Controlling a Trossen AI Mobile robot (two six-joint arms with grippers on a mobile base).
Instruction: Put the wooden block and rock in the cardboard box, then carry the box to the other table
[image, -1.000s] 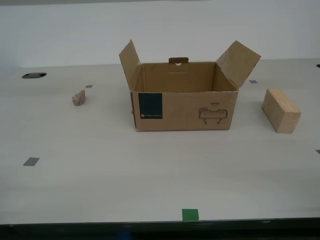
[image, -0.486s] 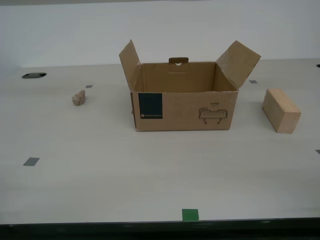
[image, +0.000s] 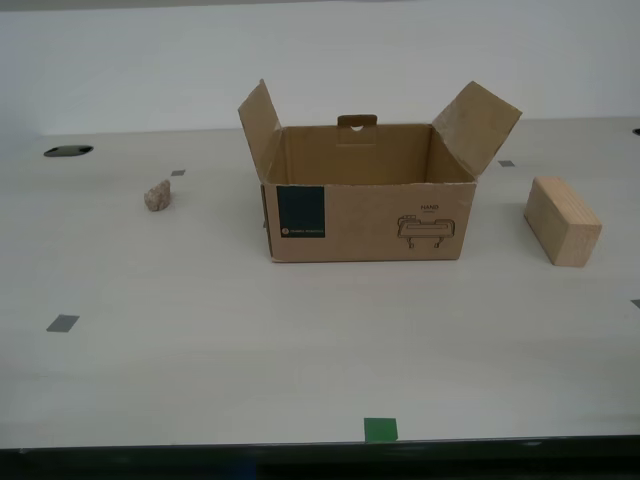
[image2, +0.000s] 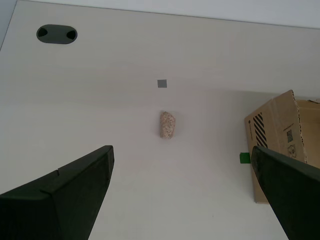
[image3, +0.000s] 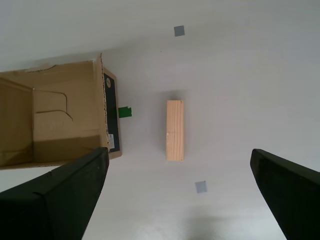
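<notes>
- The brown cardboard box stands open mid-table; its floor is hidden in the exterior view.
- The pale wooden block lies beside it, below my first gripper, which is spread wide and empty.
- The lumpy pinkish rock lies apart from the box, below my second gripper, equally wide and empty.

Brown cardboard box with navy label, pale tan wooden block, pinkish-beige speckled rock

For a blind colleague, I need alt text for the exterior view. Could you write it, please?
An open cardboard box stands in the middle of an off-white table, side flaps up, showing nothing inside. A small rock lies apart toward the exterior view's left, a wooden block toward its right. No arm or end effector appears in this view.
</notes>
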